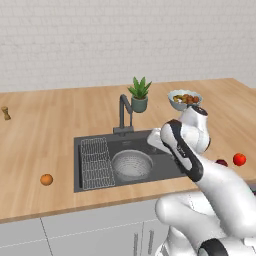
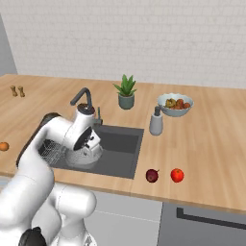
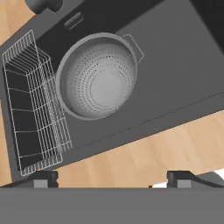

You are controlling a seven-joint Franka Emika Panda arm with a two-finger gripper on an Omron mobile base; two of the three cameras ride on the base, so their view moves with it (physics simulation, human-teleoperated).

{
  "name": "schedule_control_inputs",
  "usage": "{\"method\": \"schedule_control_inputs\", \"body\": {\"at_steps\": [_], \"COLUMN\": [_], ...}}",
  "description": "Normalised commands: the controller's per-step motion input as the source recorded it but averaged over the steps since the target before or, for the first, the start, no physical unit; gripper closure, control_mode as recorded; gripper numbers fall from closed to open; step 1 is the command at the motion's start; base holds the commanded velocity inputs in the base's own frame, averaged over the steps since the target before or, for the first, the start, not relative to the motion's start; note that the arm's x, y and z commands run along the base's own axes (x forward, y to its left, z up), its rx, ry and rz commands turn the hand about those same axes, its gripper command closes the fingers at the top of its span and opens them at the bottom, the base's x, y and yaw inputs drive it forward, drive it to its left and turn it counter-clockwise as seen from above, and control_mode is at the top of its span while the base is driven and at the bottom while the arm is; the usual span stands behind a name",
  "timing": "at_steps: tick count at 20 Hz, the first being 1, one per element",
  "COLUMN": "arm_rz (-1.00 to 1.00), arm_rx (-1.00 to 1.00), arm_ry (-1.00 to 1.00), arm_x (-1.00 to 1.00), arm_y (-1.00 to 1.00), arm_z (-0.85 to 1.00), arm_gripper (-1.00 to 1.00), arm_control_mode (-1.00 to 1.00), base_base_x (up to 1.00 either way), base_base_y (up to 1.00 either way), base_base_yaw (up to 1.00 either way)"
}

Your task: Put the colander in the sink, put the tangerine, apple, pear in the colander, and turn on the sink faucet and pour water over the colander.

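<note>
Below gripper (image 3: 113, 179): colander (image 3: 98, 75) upright in sink (image 3: 175, 61), beside wire rack (image 3: 33, 109). Jaws wide, holding nothing.

Silver-grey perforated colander (image 3: 98, 75), dark grey sink (image 3: 175, 65), orange tangerine (image 1: 46, 179)

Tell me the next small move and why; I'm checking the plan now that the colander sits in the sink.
Probably swing left toward the tangerine. The colander stands empty in the sink beside the rack, and the end effector is open above it, holding nothing. The tangerine lies alone on the counter left of the sink.
</note>
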Motion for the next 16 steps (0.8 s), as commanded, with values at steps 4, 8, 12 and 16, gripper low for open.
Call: {"method": "schedule_control_inputs", "body": {"at_steps": [4,8,12,16], "arm_rz": [0.11,0.16,0.17,0.14], "arm_rx": [-0.08,-0.11,-0.11,-0.13], "arm_ry": [-0.04,0.0,0.0,0.0], "arm_x": [-1.0,-0.9,-0.4,0.0], "arm_y": [0.68,0.95,1.0,1.0], "arm_z": [0.82,0.72,0.59,0.31], "arm_gripper": [-1.0,-1.0,-1.0,-1.0], "arm_control_mode": [-1.0,-1.0,-1.0,-1.0], "base_base_x": [0.0,0.0,0.0,0.0], "base_base_y": [0.0,0.0,0.0,0.0], "base_base_yaw": [0.0,0.0,0.0,0.0]}}
